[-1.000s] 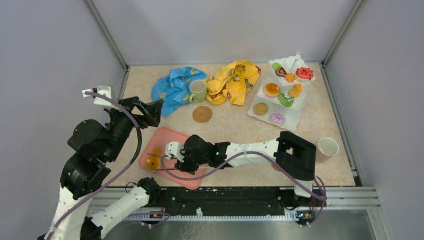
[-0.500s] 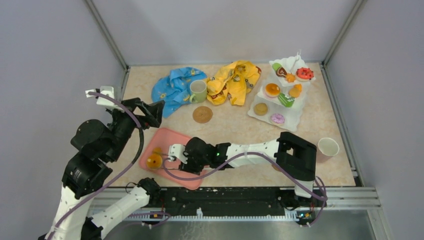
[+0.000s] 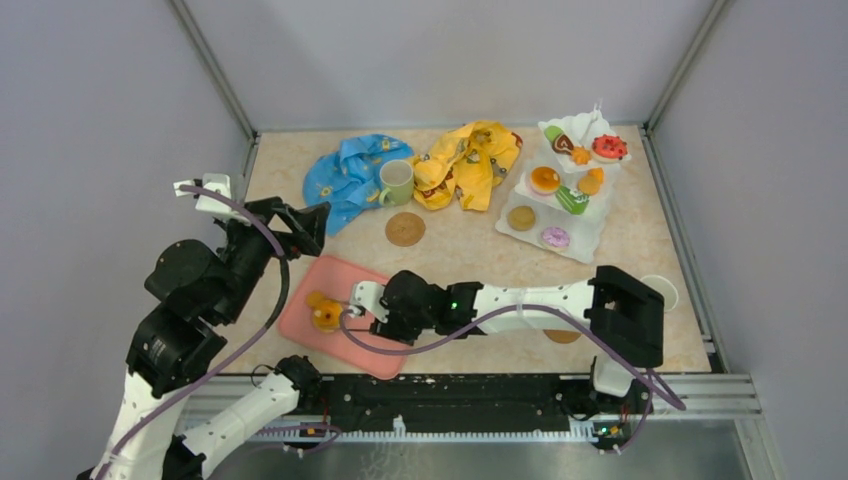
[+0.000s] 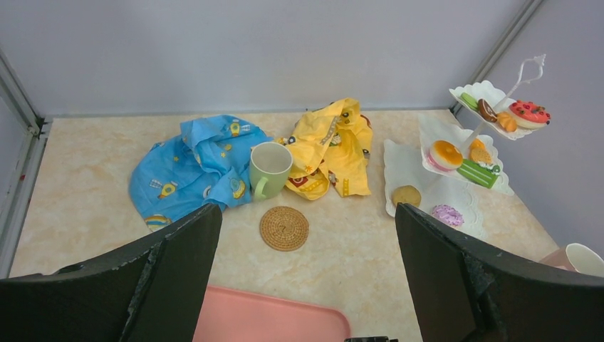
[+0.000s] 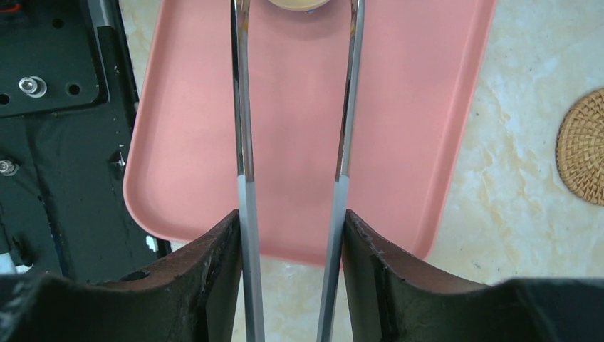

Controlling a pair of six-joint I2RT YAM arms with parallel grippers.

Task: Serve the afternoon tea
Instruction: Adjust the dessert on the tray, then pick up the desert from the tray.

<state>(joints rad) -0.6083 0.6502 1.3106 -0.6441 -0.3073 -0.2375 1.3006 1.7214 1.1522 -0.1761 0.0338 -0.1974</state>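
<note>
My right gripper is shut on metal tongs, which reach left over the pink tray. The tong tips pinch an orange-yellow toy pastry just above the tray. My left gripper is open and empty, held above the table's left side. The white three-tier stand at the back right holds several pastries and donuts. The pale green mug stands between the cloths, with a brown coaster in front of it. The white mug is partly hidden behind my right arm. A second coaster peeks out under that arm.
A blue cloth and a yellow cloth lie crumpled at the back. Grey walls enclose the table on three sides. The black base rail runs along the near edge, close to the tray.
My right arm has shifted to the right, carrying the tongs and the pinched pastry a little right and away from the tray's near-left corner. The left arm has barely moved.
</note>
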